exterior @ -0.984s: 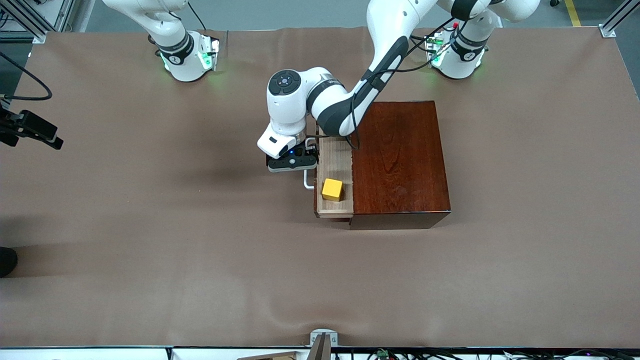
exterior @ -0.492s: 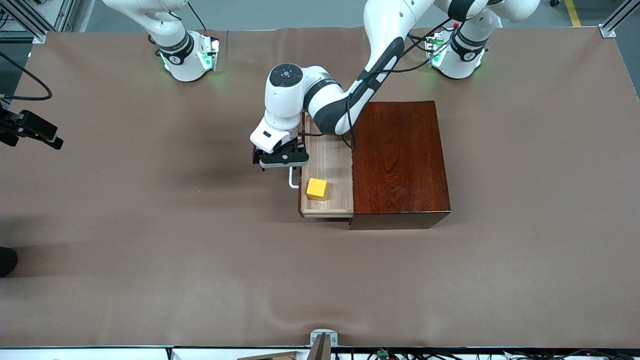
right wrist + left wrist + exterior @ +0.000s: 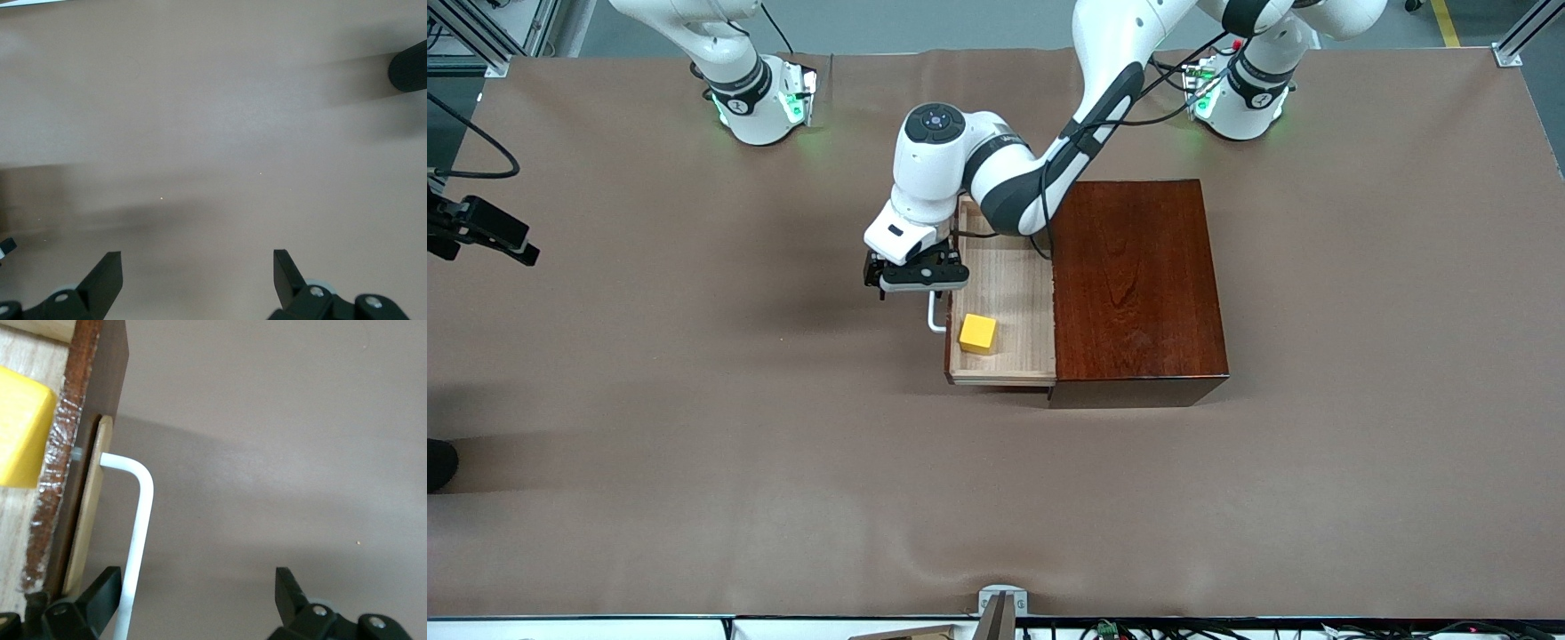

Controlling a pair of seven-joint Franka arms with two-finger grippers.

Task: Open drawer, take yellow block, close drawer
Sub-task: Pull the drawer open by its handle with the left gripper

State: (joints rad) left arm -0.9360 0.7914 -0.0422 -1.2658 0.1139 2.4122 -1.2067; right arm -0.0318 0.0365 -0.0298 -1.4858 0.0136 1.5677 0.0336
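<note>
The drawer (image 3: 1014, 284) of pale wood stands pulled out of the dark reddish-brown box (image 3: 1138, 284), toward the right arm's end of the table. The yellow block (image 3: 977, 333) lies in it, near its front wall; it also shows in the left wrist view (image 3: 20, 427). My left gripper (image 3: 914, 277) is open in front of the drawer, and the white handle (image 3: 139, 513) passes between its fingers, close against one finger (image 3: 100, 587). My right gripper (image 3: 198, 273) is open and empty above bare brown cloth; it shows at the left edge of the front view.
The table is covered with brown cloth (image 3: 694, 444). A metal bracket (image 3: 1000, 600) sits at the table's edge nearest the front camera. The right arm waits.
The drawer has slid farther out of the box toward the right arm's end, with my left gripper moving along at the handle. The yellow block has moved with the drawer.
</note>
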